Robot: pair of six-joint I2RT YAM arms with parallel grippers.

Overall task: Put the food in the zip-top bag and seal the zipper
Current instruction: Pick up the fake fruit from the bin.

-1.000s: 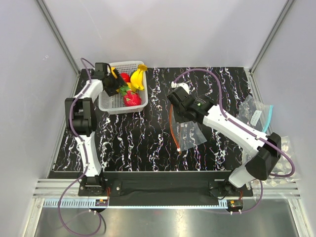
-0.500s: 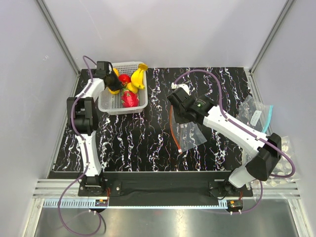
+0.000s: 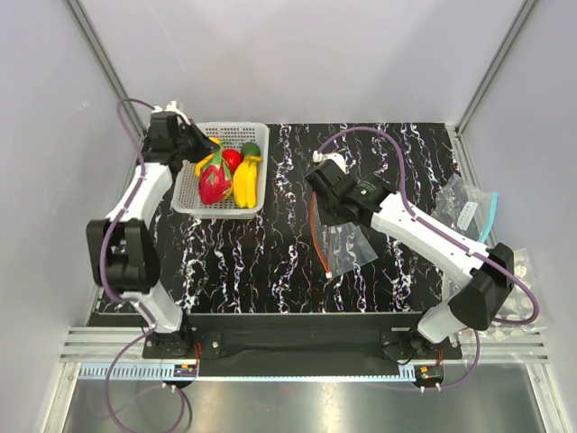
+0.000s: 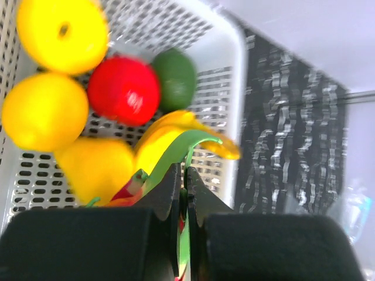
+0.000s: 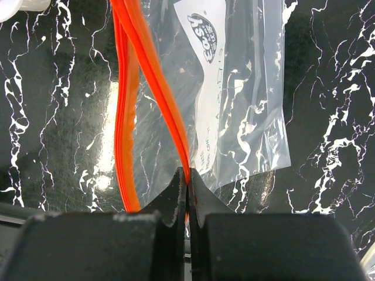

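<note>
My left gripper (image 4: 183, 171) is shut on a green leaf (image 4: 176, 149) of the pink-red dragon fruit (image 3: 214, 185), over the white mesh basket (image 3: 185, 194). The banana bunch (image 3: 245, 180), round yellow fruits (image 4: 44, 111), a red fruit (image 4: 124, 91) and a green one (image 4: 174, 79) lie in the basket. The clear zip-top bag (image 3: 350, 245) lies mid-table. My right gripper (image 5: 187, 174) is shut on its red-orange zipper (image 5: 158, 76), which gapes in two strips. In the top view the left gripper (image 3: 200, 153) is at the basket and the right gripper (image 3: 320, 215) at the bag's left edge.
A second clear bag with a teal edge (image 3: 469, 209) lies at the right table edge, and a bubbled sheet (image 3: 521, 302) sits beside the right arm's base. Grey walls close in the table on three sides.
The left gripper has shut on the dragon fruit's leaf and drawn it leftward in the basket. The banana bunch has tipped over. The right gripper and the bag have not moved.
</note>
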